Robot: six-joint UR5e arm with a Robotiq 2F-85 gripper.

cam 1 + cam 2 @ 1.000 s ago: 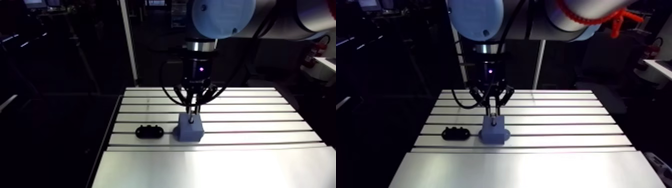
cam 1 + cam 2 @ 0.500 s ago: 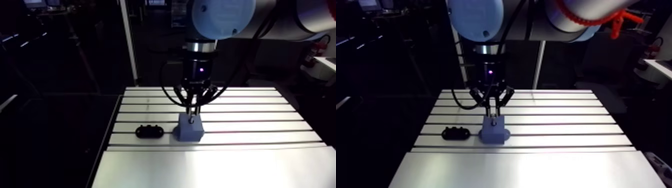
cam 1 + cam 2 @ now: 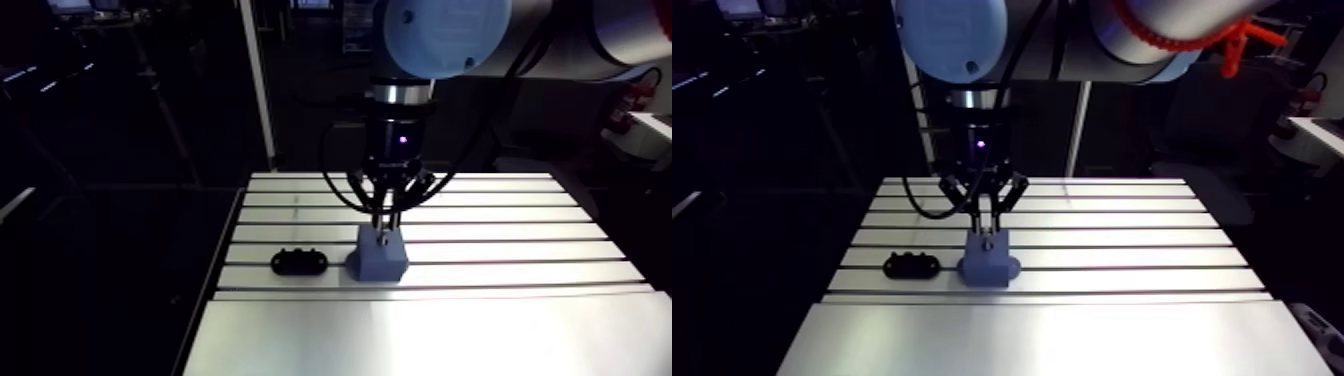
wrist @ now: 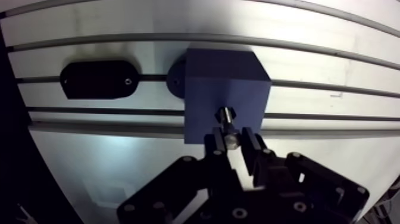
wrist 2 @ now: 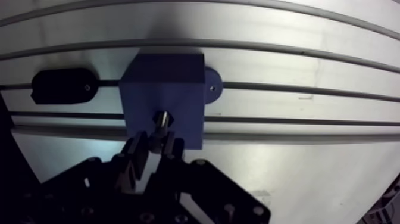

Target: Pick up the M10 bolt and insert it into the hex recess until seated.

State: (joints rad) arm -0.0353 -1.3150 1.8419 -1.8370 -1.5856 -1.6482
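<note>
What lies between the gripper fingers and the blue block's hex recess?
Only the silver M10 bolt, held by the fingers, its tip at the hex recess; the wrist view shows this.

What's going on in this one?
The robot's gripper is shut on the M10 bolt, holding it over a blue block on the slotted table. The bolt's lower end is at the hex recess in the block's top; whether it is seated cannot be told. A black oval piece lies beside the block, untouched.
</note>
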